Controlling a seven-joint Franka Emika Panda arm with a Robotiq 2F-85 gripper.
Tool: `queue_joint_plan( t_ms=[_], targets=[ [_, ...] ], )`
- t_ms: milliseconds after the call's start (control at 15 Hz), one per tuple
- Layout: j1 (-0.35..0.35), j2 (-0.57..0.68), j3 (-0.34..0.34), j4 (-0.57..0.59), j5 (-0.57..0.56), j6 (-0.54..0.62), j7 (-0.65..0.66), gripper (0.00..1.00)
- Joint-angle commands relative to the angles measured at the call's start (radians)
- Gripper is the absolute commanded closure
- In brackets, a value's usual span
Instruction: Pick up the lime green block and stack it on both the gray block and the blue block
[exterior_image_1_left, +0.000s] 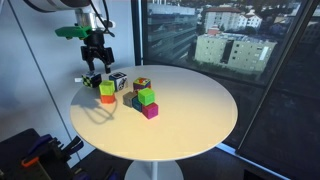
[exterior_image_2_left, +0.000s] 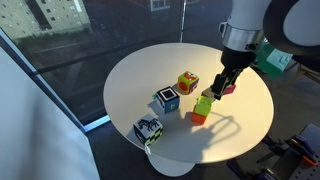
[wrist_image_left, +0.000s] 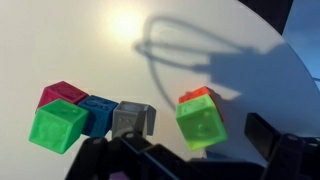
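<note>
A round white counter carries everything. The black gripper hangs upper left in an exterior view, jaws released, empty. In the wrist view, the small lime green block sits atop an orange cube, right of the dark blue block.

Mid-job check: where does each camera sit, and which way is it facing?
Exterior view: beside the round white table, facing the windows; arm and gripper at upper left.
Exterior view: higher up, looking down across the table to the glass; arm enters at upper right.
Wrist view: looks down on the blocks; dark fingers along the bottom.
Shared: all show the small lime green block atop an orange block.
</note>
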Motion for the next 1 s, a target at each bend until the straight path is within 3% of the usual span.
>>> queue_joint_plan(
  t_ms=[0,400,933],
  targets=[
    [0.007,0.032,-0.017,-0.012,-0.014,0.079,0.009,0.0],
    [0.023,0.089,-0.013,-0.029,-0.002,0.193,0.001,0.0],
    [0.039,0.148,-0.017,-0.014,-0.014,0.244,0.005,0.0]
  ],
)
